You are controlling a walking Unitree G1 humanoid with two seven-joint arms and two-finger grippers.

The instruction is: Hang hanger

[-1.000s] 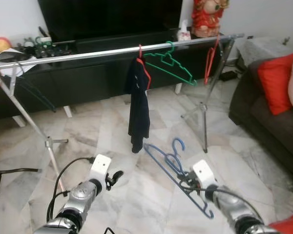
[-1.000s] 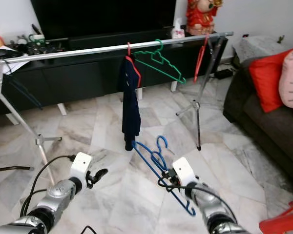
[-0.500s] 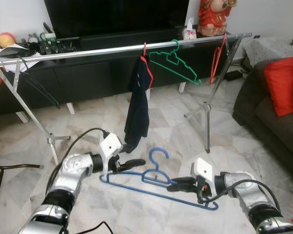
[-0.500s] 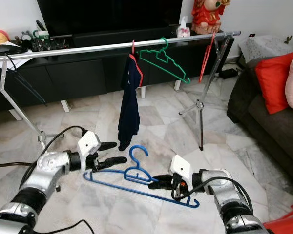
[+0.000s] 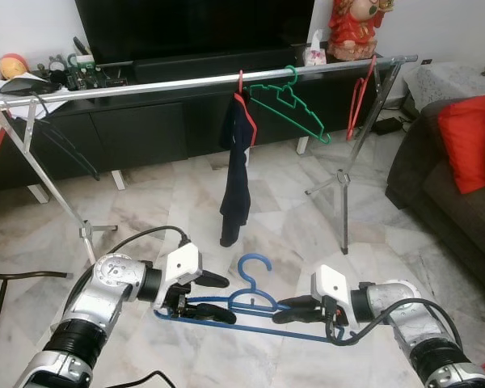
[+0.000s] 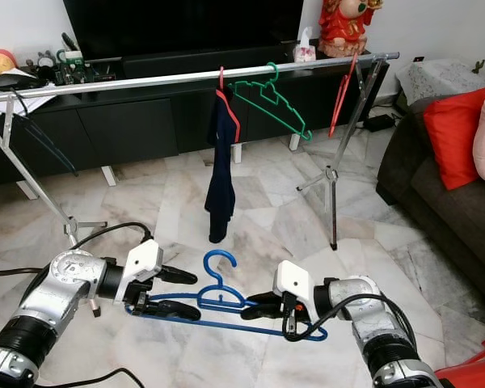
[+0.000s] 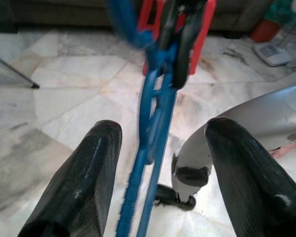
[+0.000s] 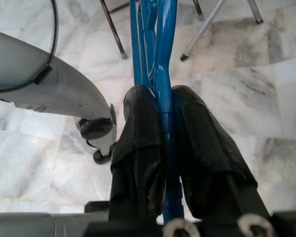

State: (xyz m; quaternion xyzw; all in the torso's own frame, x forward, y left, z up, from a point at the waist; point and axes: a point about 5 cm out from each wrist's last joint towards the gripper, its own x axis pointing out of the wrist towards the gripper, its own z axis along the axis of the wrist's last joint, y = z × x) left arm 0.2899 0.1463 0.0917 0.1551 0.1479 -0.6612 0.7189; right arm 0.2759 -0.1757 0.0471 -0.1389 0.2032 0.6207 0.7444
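My right gripper (image 8: 160,123) hides part of the blue hanger (image 8: 163,59) it clamps; the hanger's far end blurs in my left wrist view. The red cushion (image 5: 469,137) is cut off at right.

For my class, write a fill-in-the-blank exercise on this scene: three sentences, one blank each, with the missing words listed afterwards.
1. The right gripper is shut on a hanger whose colour is ____.
2. The left gripper has its fingers ____ around that hanger's other end.
3. On the rail, beside the dark garment, hangs an empty hanger coloured ____.

Missing words: blue; open; green
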